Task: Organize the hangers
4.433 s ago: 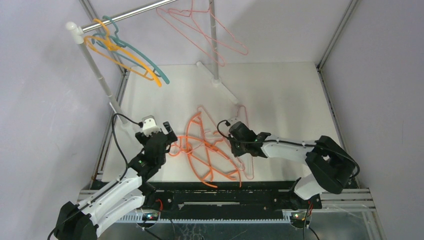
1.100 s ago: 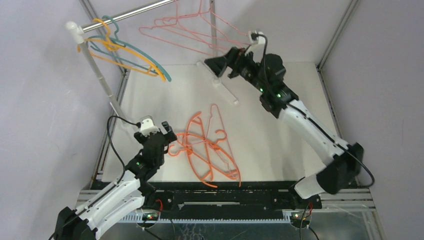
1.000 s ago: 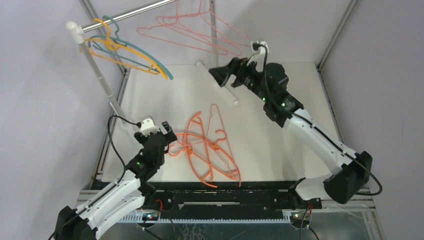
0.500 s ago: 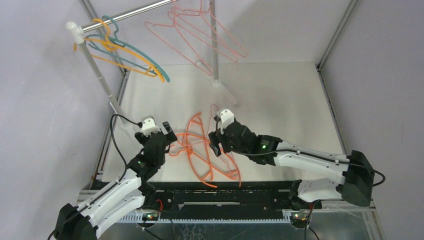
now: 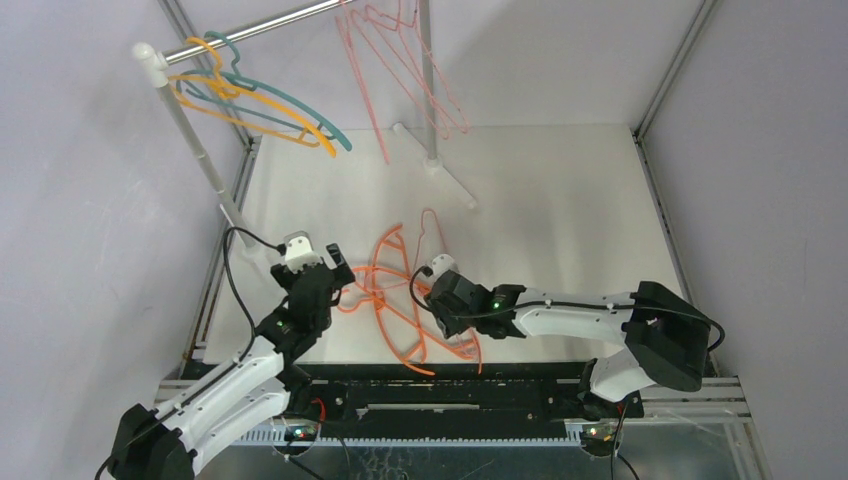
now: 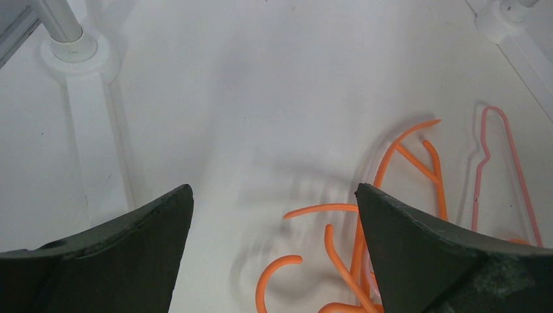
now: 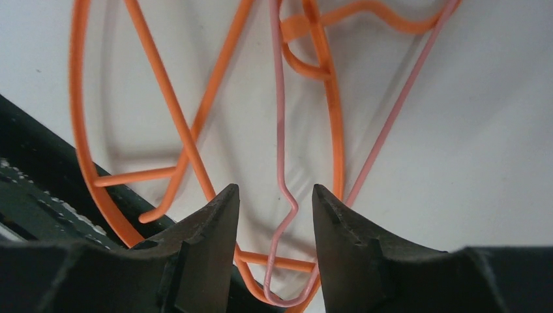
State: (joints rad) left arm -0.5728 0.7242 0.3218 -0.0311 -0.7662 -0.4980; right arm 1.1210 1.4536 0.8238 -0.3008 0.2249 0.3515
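Note:
Several orange hangers point(image 5: 392, 300) lie tangled on the white table with a pale pink hanger point(image 5: 432, 225) among them. My right gripper point(image 5: 432, 308) is low over this pile. In the right wrist view its jaws point(image 7: 274, 195) stand part open, with the pink hanger's kinked wire point(image 7: 280, 130) running between them and gaps on both sides, over orange hangers point(image 7: 195, 130). My left gripper point(image 5: 338, 282) rests at the pile's left edge, wide open point(image 6: 274, 192), with orange hooks point(image 6: 287, 274) lying below and nothing held. Pink hangers point(image 5: 400, 60), a teal one point(image 5: 310, 115) and a yellow-orange one point(image 5: 285, 128) hang on the rail.
The silver rail point(image 5: 270, 25) crosses the back, carried by a white post point(image 5: 190, 130) on the left and another whose foot point(image 5: 445, 175) stands on the table at the back centre. The left post's base point(image 6: 72, 49) lies close to my left gripper. A black ledge point(image 7: 39, 189) borders the pile.
My right arm came down from the rail to the pile on the table and its jaws, shut earlier, are now part open around the pink wire. The pink hangers on the rail are swinging. The left arm stayed still.

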